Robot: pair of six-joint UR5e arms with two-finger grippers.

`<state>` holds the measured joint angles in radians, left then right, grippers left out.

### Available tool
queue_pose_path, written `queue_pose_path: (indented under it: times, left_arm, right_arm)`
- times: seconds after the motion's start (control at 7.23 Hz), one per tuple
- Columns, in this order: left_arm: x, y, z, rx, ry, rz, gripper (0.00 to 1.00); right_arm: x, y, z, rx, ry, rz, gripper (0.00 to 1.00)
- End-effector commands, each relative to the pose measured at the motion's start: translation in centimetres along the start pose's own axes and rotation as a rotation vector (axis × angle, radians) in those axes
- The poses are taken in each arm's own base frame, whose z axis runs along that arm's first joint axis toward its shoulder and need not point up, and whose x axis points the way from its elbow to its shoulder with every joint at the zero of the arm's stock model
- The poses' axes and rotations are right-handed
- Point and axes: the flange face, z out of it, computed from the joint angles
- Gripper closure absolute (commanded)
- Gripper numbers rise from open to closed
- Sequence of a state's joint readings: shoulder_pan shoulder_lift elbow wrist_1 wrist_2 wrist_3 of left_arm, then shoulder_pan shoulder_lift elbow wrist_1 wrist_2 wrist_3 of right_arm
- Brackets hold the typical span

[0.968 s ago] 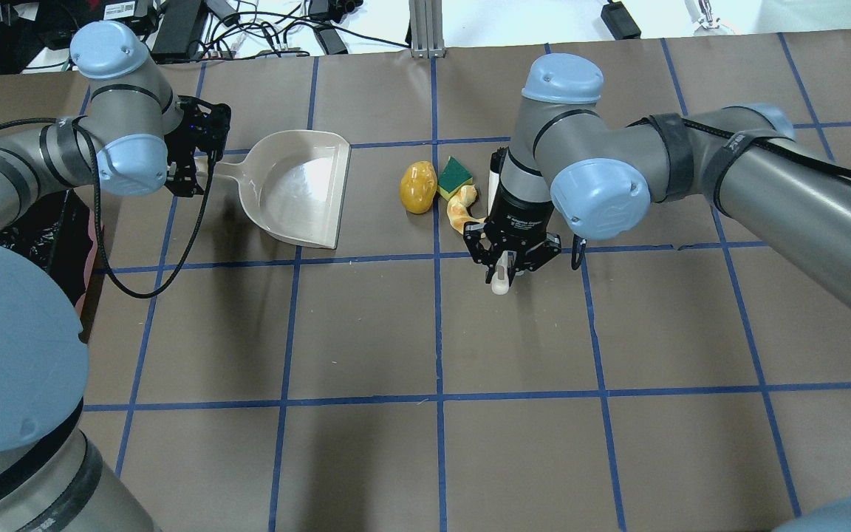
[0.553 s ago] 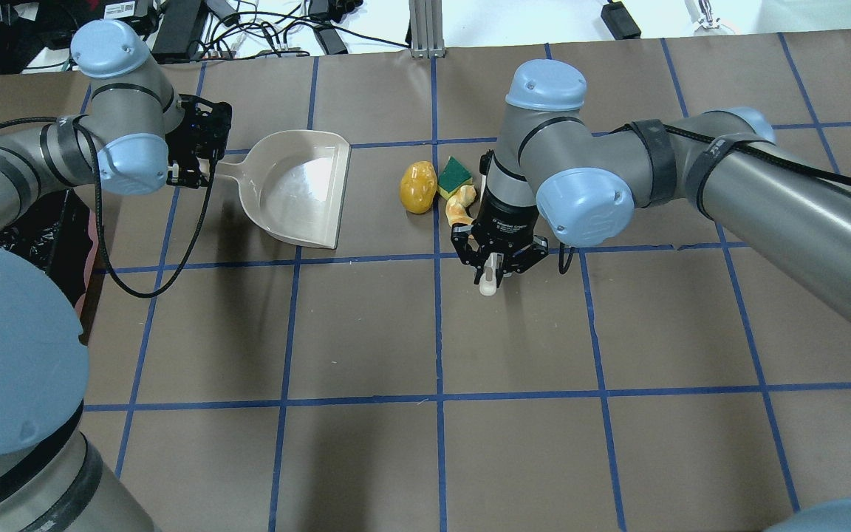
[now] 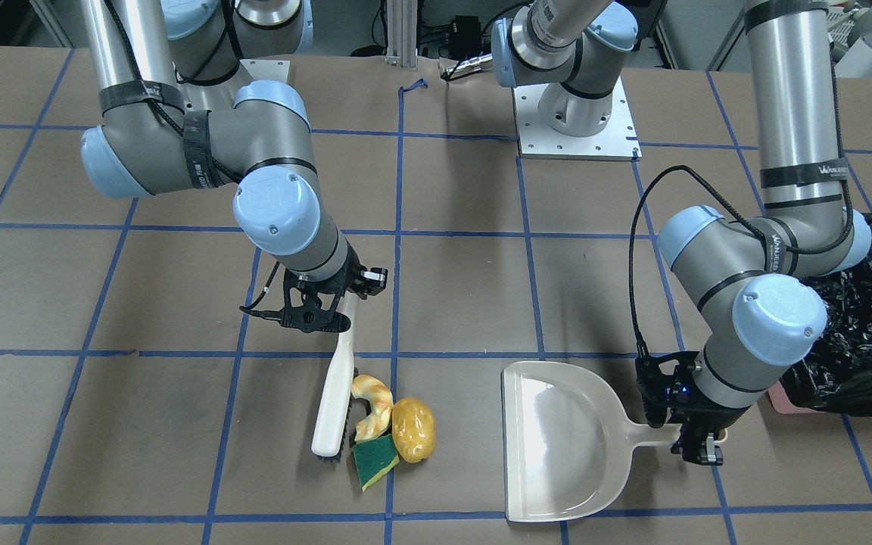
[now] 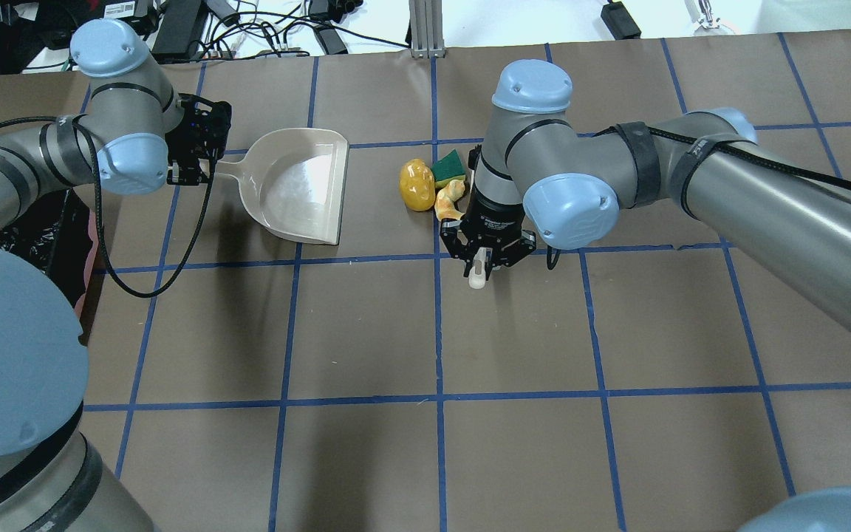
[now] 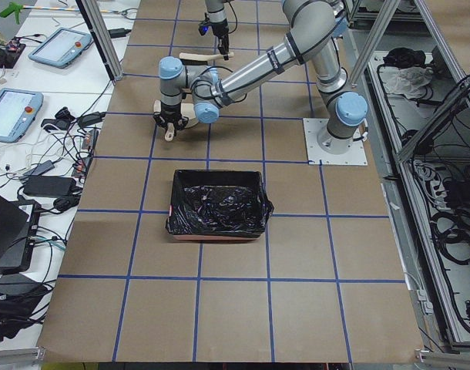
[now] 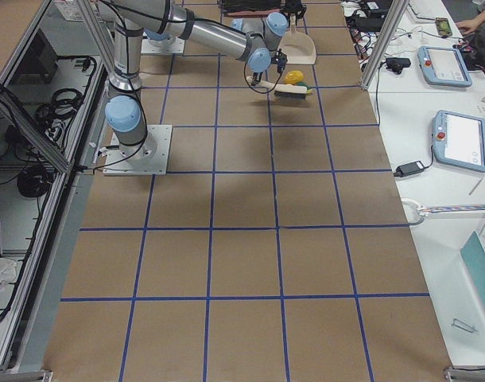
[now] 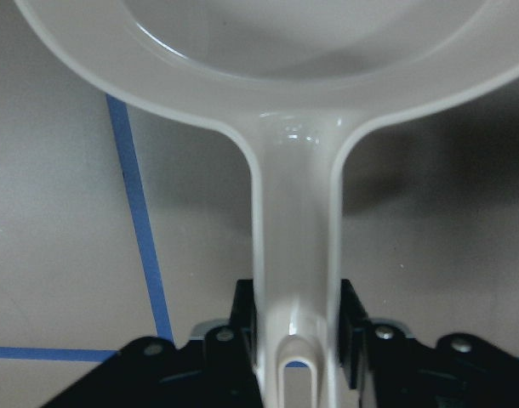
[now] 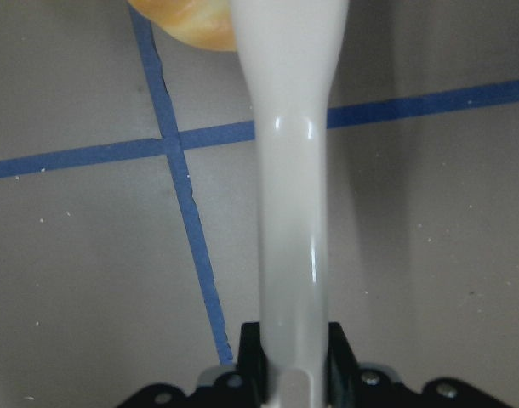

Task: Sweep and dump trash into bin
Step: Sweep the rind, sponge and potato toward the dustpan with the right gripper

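Observation:
My right gripper point(image 4: 481, 260) is shut on the handle of the beige brush point(image 3: 334, 401), whose bristles rest on the table. The brush presses against the tan croissant piece point(image 4: 449, 198), with the green-and-yellow sponge point(image 4: 448, 166) and the yellow-brown potato point(image 4: 416, 185) bunched beside it. They also show in the front view: croissant point(image 3: 372, 405), sponge point(image 3: 375, 462), potato point(image 3: 413, 429). My left gripper point(image 4: 193, 161) is shut on the handle of the beige dustpan point(image 4: 300, 185), which is empty and has its open edge facing the trash. The black-lined bin point(image 3: 852, 333) stands behind my left arm.
The bin point(image 5: 217, 204) shows whole in the exterior left view, near the robot's left side. The brown table carries a blue tape grid. Cables and power bricks point(image 4: 263, 29) lie beyond the far table edge.
My right gripper has moved left with the brush, pushing the croissant and sponge against the potato, closer to the dustpan. The left gripper and dustpan have barely moved.

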<state>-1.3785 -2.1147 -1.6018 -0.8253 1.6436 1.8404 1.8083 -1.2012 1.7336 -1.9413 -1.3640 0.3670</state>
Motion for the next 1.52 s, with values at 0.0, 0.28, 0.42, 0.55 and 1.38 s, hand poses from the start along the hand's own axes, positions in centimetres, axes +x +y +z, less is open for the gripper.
queue_pose_path:
  times: [0.0,0.28,0.42,0.55,1.38]
  left_arm:
    - [0.0,-0.2,0.2,-0.004,0.003,-0.005,0.86]
    - [0.1,-0.2,0.0,-0.029,0.009,-0.005,0.86]
    - [0.1,-0.1,-0.3,-0.029,0.008,-0.005,0.86]
    - [0.1,-0.2,-0.1,-0.029,0.011,-0.008,0.86]
    - [0.2,-0.2,-0.6,-0.03,0.011,-0.014,0.86]
  right_arm:
    - [-2.7,-0.7,0.2,0.022,-0.002,-0.001,1.0]
    - [-5.0,-0.5,0.8,0.037,-0.003,-0.013,1.0]
    - [-5.5,-0.2,0.7,0.041,-0.004,-0.027,1.0]
    - [-6.3,0.0,0.7,0.069,-0.014,-0.044,1.0]
    - [-8.4,-0.2,2.4,0.031,-0.053,-0.027,1.0]
